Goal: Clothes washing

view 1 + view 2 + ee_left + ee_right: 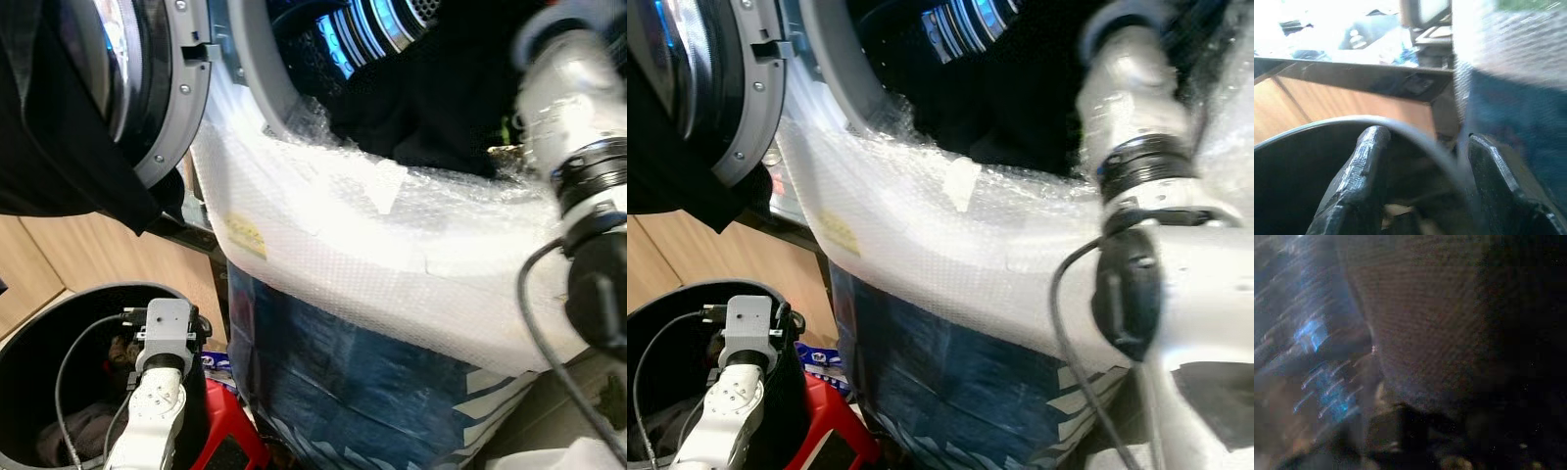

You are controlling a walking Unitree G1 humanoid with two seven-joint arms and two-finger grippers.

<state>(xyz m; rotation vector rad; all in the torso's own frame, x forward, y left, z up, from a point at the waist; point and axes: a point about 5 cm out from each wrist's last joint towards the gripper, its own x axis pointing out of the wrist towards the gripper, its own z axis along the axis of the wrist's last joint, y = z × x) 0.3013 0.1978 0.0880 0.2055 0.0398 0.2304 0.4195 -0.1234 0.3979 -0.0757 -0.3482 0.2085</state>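
Two arms splitting work: right gripper [1415,431] reaching into washer drum [392,24] among dark clothes [431,98], jaws state unclear; left gripper [1420,196] hanging jaws-open over laundry bin [39,333], presumably to pick more.

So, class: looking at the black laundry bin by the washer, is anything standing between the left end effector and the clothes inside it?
Nothing visible does. The left end effector hangs open at the mouth of the black bin, and pale clothes lie on the bottom below it.

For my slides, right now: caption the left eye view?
Right arm reaches into washer drum holding dark clothes; left gripper over black bin.
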